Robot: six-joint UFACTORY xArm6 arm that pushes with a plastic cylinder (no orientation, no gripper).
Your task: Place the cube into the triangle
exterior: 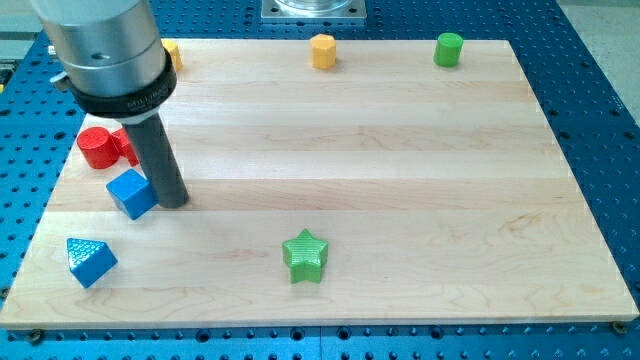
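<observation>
Blue cube [132, 193]: small, glossy, sharp-edged, sits skewed near the left edge of the wooden worktop [400, 150]. My tip [173, 201], a plain rod end effector with no jaws, touches its right side. Blue triangle [90, 261]: towards bottom-left corner, apart. Red cylinder [98, 147]: just above the cube.

My tip [174, 203] touches the cube's [132, 193] right; triangle [90, 261] below-left.
</observation>
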